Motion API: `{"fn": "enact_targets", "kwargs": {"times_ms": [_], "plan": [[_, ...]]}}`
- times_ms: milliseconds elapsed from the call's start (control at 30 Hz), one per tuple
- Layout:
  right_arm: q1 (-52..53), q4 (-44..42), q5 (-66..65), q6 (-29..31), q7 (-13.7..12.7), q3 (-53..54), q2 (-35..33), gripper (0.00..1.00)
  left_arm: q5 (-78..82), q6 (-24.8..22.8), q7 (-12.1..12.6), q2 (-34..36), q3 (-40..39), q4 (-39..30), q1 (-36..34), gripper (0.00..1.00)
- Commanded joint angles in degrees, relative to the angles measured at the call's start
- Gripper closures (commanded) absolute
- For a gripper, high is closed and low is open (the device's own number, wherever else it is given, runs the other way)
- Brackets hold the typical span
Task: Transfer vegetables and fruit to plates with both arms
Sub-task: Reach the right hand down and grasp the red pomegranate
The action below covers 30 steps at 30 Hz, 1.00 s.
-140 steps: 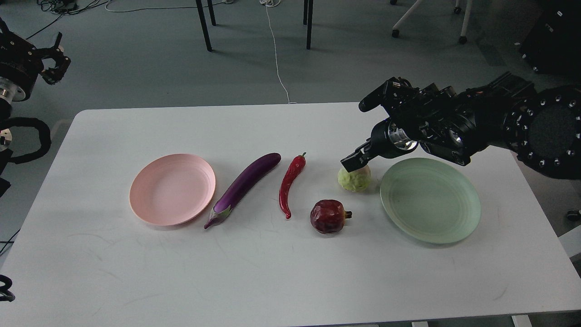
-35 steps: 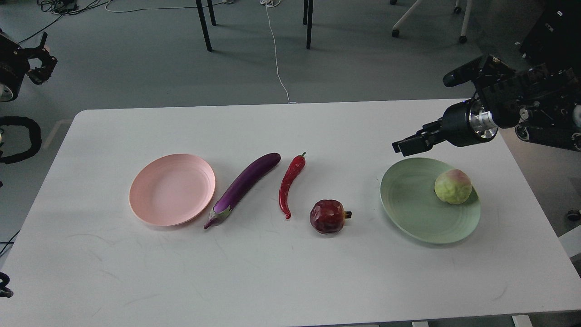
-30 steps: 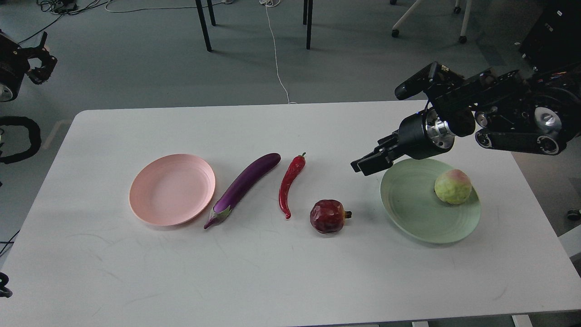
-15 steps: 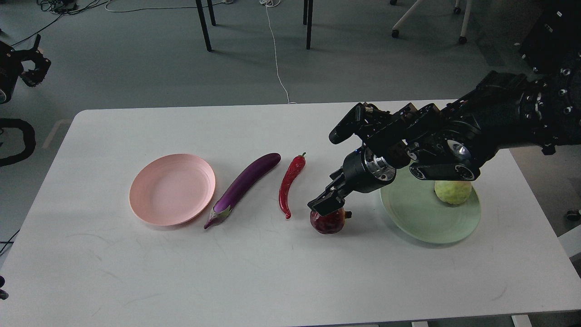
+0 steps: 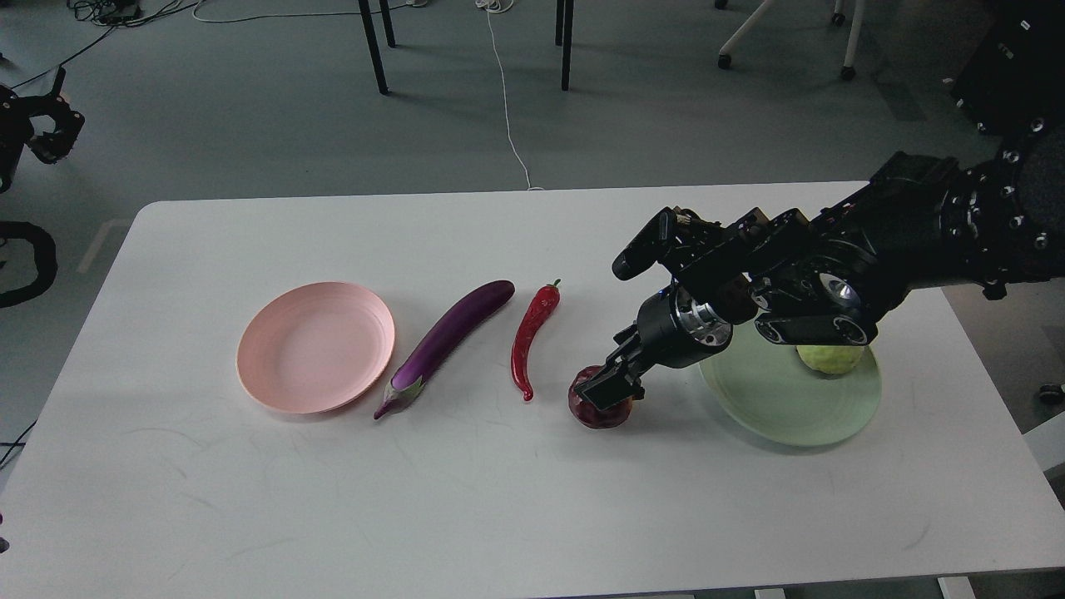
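My right gripper [image 5: 605,388] is down on top of the dark red pomegranate-like ball [image 5: 601,413], which rests on the white table [image 5: 499,499]. Its dark fingers cannot be told apart. The yellow-green fruit [image 5: 832,359] lies on the mint green plate [image 5: 774,408], partly hidden by my right arm. The pink plate [image 5: 314,346] is empty at the left. The purple eggplant [image 5: 449,337] and the red chili pepper [image 5: 532,333] lie between the plates. My left gripper [image 5: 50,125] is raised off the table at the far left edge.
My right arm [image 5: 832,274] reaches over the back of the green plate. Beyond the table are chair and table legs [image 5: 374,50] and a white cable [image 5: 507,108] on the grey floor.
My right gripper left the yellow-green fruit on the green plate, swung left and came down onto the pomegranate-like ball. My left gripper drifted further left.
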Motion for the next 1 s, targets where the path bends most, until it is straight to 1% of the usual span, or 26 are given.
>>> {"fn": "enact_targets", "kwargs": {"times_ms": [0,367,634,835,935,968], "plan": [[-1.1,-1.2,-0.1,0.0,0.0,-0.1,0.0,0.04,0.0,0.0,0.0,-0.2,-0.1,0.0,-0.1,0.0],[-4.0,-3.3,0.3,-0.5,0.0,0.0,0.0,0.05,0.0,0.0,0.0,-0.4,-0.1,0.0,-0.1,0.0],[-5.1,-3.3,0.3,-1.3,0.0,0.2,0.0,0.11,0.0,0.0,0.0,-0.4,-0.1,0.0,0.1,0.0],[-5.1,-3.2,0.3,-1.3,0.0,0.1,0.0,0.18,0.0,0.0,0.0,-0.4,-0.1,0.0,0.0,0.0],[-5.1,-3.2,0.3,-1.2,0.0,0.0,0.0,0.26,0.0,0.0,0.0,-0.3,-0.1,0.0,0.1,0.0],[-5.0,-3.2,0.2,-1.2,0.0,0.0,0.0,0.3,0.0,0.0,-0.1,-0.3,-0.1,0.0,0.1,0.0]]}}
